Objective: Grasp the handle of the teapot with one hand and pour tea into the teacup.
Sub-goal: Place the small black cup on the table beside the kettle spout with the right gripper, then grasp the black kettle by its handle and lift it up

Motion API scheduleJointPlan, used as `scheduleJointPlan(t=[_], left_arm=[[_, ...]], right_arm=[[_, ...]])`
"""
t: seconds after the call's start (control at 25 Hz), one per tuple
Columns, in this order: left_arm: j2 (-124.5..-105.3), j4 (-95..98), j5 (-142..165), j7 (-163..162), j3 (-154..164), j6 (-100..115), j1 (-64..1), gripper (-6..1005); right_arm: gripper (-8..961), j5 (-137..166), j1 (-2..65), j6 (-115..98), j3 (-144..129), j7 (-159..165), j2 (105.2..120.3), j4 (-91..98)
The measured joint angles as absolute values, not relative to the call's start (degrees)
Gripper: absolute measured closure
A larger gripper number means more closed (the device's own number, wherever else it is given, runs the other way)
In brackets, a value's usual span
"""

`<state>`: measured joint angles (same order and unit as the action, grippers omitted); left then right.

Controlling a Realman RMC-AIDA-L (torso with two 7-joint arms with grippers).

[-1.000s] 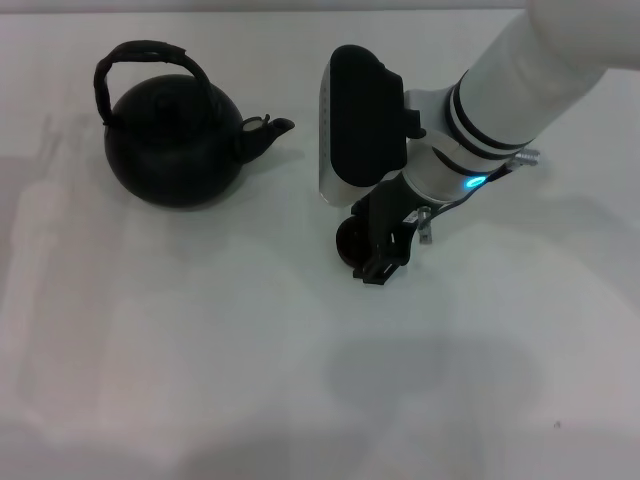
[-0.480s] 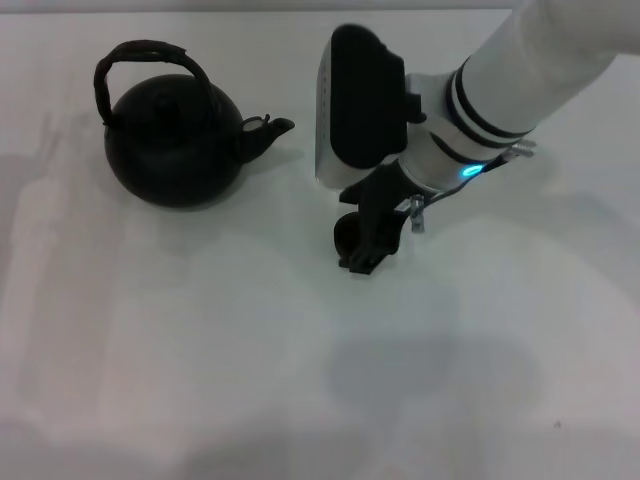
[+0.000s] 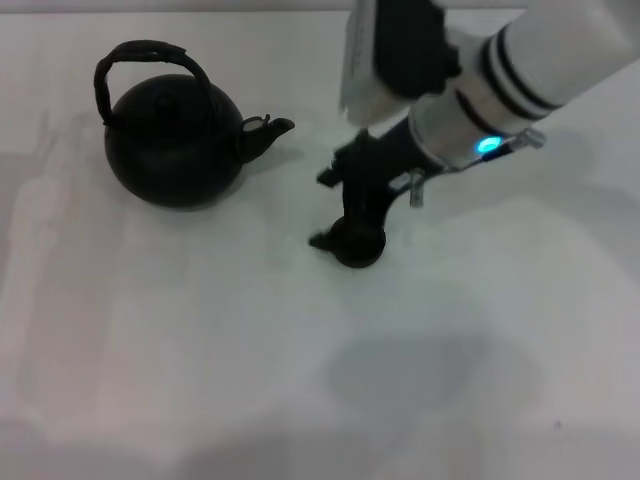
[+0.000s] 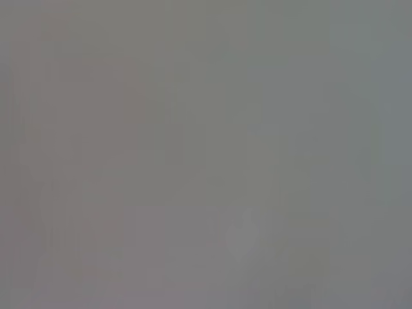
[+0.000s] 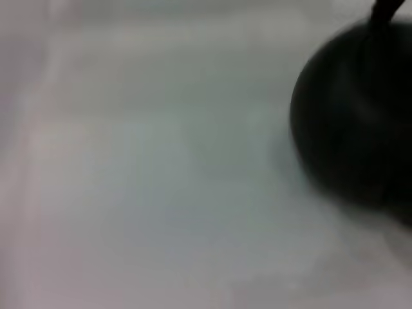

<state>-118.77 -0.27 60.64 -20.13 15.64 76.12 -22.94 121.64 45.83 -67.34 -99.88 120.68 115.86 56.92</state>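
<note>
Teacup [image 3: 358,244] under right hand [image 3: 345,205], well apart from teapot [image 3: 175,135].

White tabletop [image 3: 200,360] seen from the head view, bearing two dark objects. The teapot [image 3: 172,140], round and matte black, stands upright on the robot's left part of the surface, its arched handle [image 3: 140,58] looping over the lid and its short spout aimed toward the robot's right. The teacup [image 3: 359,245], much smaller, rests on the tabletop well apart from the teapot, beyond the spout's side and nearer the robot. In the right wrist view the teapot [image 5: 357,116] appears as a blurred black bulk on the pale surface.
</note>
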Motion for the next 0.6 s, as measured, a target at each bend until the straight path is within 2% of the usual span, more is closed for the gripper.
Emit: scheduleJointPlan(t=[0.24, 0.48, 0.6], left_arm=[[-118.73, -0.2, 60.6, -20.1, 15.6, 76.1, -22.5, 116], [-118.82, -0.2, 60.6, -20.1, 15.6, 76.1, -21.9, 117], [-118.83, -0.2, 60.6, -20.2, 15.7, 76.1, -21.8, 116]], right_arm=[[99, 104.4, 40.3, -66.3, -81.7, 111.6, 115.84, 52.3], [100, 76.1, 39.4, -61.9, -55.9, 101.3, 115.14, 26.5], [104, 65.9, 38.0, -61.7, -48.4, 90.7, 115.59, 19.2]])
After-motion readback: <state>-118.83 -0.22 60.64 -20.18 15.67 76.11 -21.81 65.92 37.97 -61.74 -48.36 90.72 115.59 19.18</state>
